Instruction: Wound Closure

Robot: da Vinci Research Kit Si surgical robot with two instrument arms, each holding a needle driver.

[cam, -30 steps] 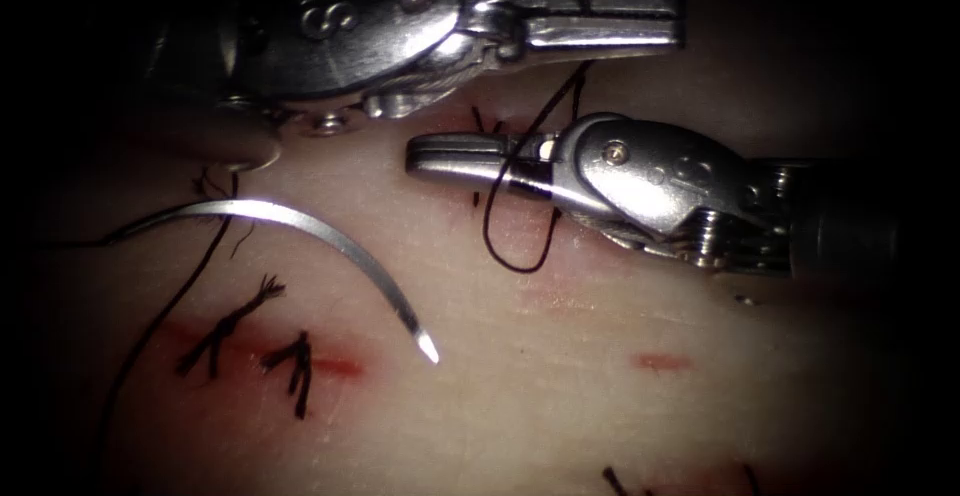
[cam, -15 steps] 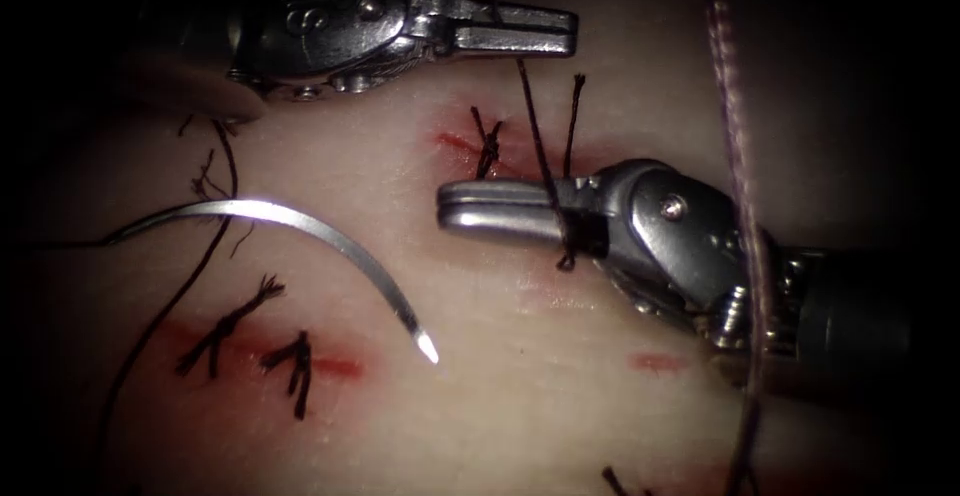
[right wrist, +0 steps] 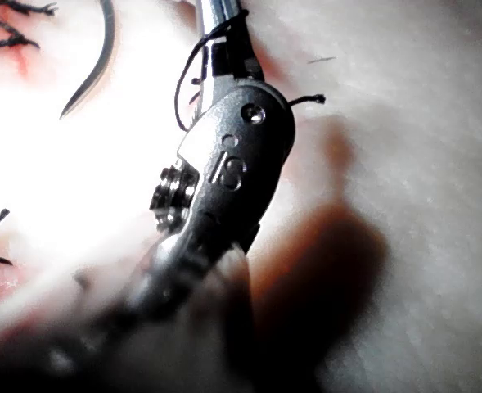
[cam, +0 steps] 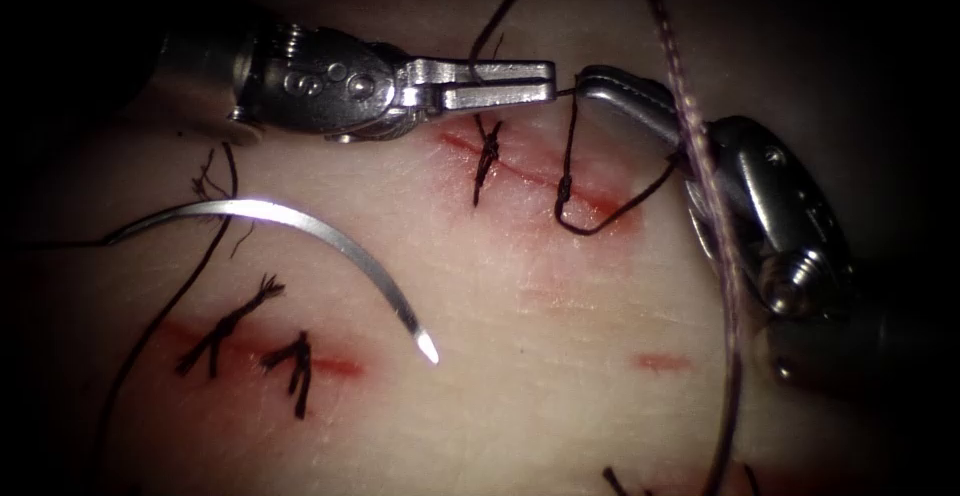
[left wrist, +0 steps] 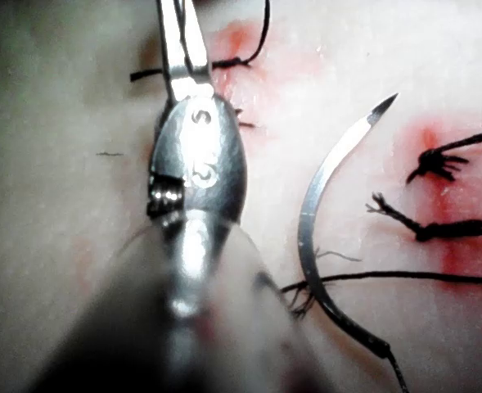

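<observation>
The curved needle [cam: 330, 241] lies free on the tissue [cam: 520, 356], left of the upper cut [cam: 530, 171], held by neither tool; its tip [cam: 430, 354] rests outside the tissue. It also shows as needle [left wrist: 310, 221] and needle [right wrist: 93, 70]. My left tool [cam: 545, 81] is shut on the dark thread [cam: 500, 16], which runs upward from its jaws. My right tool [cam: 590, 84] meets it tip to tip, shut on the short thread tail [cam: 568, 146]. A thread loop [cam: 600, 228] hangs round the right tool's jaws. The tools also show as left tool [left wrist: 175, 16] and right tool [right wrist: 216, 12].
A tied stitch [cam: 488, 156] crosses the upper cut. Two knots with cut ends [cam: 230, 321] [cam: 298, 361] sit on a lower red cut at the left. A thick blurred strand [cam: 715, 206] runs down in front of the right tool. Long thread [cam: 150, 331] trails from the needle's back end.
The right tool swung up from below the upper cut until its tip met the left tool's tip; the loop round its jaws slackened. The left tool dropped slightly. The needle stayed put.
</observation>
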